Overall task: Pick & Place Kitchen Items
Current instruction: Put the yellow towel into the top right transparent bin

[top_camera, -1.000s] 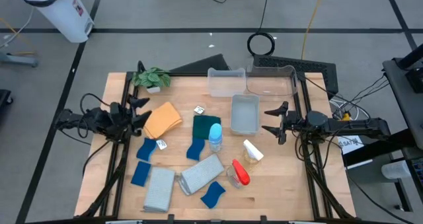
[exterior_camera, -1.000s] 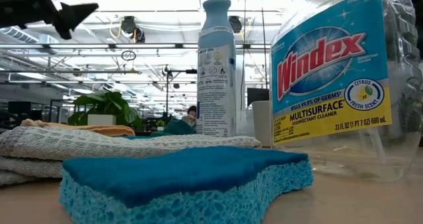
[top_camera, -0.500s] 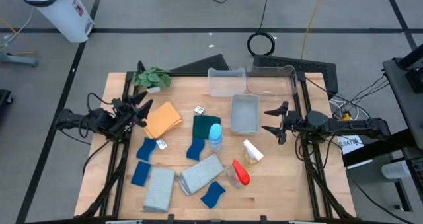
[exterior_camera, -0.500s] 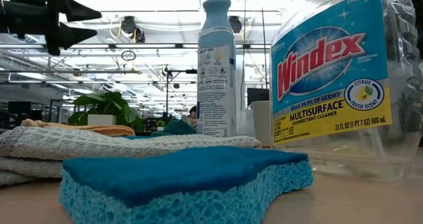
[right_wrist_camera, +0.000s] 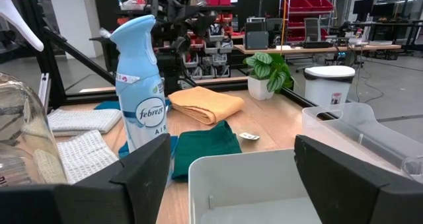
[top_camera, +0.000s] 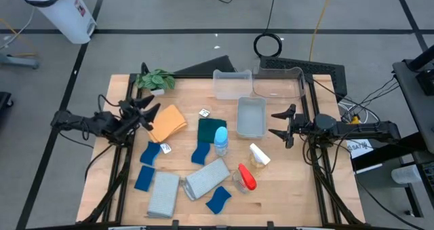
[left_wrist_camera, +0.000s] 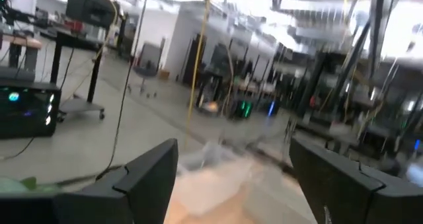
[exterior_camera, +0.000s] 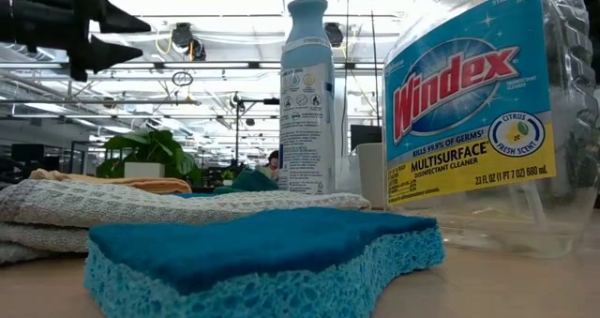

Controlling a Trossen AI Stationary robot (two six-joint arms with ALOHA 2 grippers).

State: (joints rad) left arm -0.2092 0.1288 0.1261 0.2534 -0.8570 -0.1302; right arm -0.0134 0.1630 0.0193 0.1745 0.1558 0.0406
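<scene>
The kitchen items lie across the table's middle: an orange cloth (top_camera: 167, 123), a dark teal cloth (top_camera: 211, 129), two grey cloths (top_camera: 163, 193) (top_camera: 207, 178), several blue sponges such as one at the near edge (top_camera: 218, 200), and an upright blue-topped bottle (top_camera: 221, 142). A white-topped bottle (top_camera: 259, 155) and a red-topped bottle (top_camera: 245, 178) stand upright. My left gripper (top_camera: 150, 108) hovers open at the left edge, beside the orange cloth. My right gripper (top_camera: 278, 125) waits open at the right edge, pointing at a clear bin (right_wrist_camera: 251, 184).
Three clear bins stand at the back: two along the far edge (top_camera: 232, 83) (top_camera: 278, 82) and one nearer the middle (top_camera: 251, 117). A potted plant (top_camera: 156, 81) stands at the far left corner. A small tag (top_camera: 204, 112) lies behind the teal cloth.
My left gripper has turned at the wrist, and its fingers have swung down and toward the table's far edge. It has stayed open at the left edge. No item has moved.
</scene>
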